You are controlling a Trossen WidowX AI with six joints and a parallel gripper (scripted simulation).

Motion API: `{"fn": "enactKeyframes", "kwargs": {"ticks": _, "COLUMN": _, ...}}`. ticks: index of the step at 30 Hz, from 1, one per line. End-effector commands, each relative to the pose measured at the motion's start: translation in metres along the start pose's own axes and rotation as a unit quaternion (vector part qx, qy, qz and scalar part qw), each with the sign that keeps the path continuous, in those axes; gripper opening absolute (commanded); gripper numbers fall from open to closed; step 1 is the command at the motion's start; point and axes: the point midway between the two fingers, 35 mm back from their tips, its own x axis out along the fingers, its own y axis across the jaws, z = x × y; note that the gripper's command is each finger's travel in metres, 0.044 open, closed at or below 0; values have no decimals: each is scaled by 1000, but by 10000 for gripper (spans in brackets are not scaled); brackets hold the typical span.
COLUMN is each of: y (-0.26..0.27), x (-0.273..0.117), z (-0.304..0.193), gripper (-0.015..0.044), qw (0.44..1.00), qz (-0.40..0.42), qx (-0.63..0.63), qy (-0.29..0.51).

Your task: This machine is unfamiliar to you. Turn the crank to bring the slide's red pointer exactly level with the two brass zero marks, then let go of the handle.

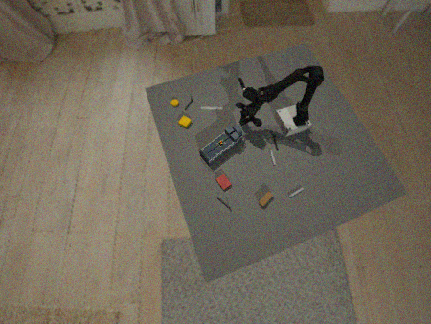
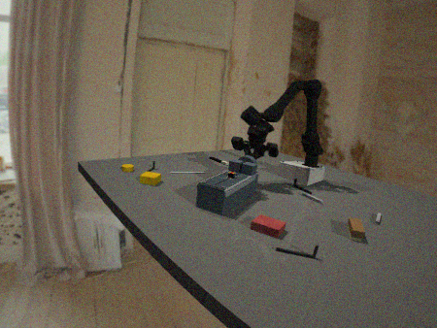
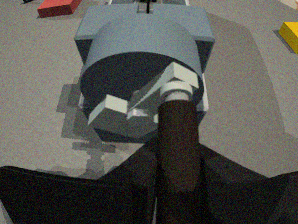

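Observation:
The blue-grey machine [image 1: 209, 156] [image 2: 210, 195] [image 3: 145, 31] stands on the table. A small orange-red spot [image 1: 221, 143] [image 2: 231, 174] shows on its top; the pointer and brass marks are too small there to tell whether they are level. In the wrist view a pale crank arm [image 3: 184, 74] crosses the dark face of the round housing and carries a brown handle [image 3: 178, 127] at its right end. My gripper [image 1: 248, 118] [image 2: 255, 152] [image 3: 170, 145] is shut on this handle, its black fingers on both sides. The slide's pointer is not readable in the wrist view.
A red block [image 1: 223, 182] [image 2: 268, 226] lies near the machine's far end from the crank. A yellow block [image 1: 185, 122] [image 2: 151, 179], a yellow disc [image 1: 174, 103] [image 2: 127, 168], an orange block [image 1: 265, 198] [image 2: 356, 228] and several thin rods lie around on the table.

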Motion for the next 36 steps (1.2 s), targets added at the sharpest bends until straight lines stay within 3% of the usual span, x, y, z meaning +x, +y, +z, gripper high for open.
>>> {"fn": "enactKeyframes", "kwargs": {"ticks": 1, "y": 0, "x": 0, "z": 0, "gripper": 53, "qw": 1000, "qz": 0, "qx": 0, "qy": 0}}
{"fn": "enactKeyframes", "kwargs": {"ticks": 16, "y": 0, "x": 0, "z": 0, "gripper": 440, "qw": 1000, "qz": 0, "qx": 0, "qy": 0}}
{"fn": "enactKeyframes", "kwargs": {"ticks": 36, "y": -1, "x": -69, "z": 72, "gripper": 440, "qw": 1000, "qz": 3, "qx": -1, "qy": 1}}
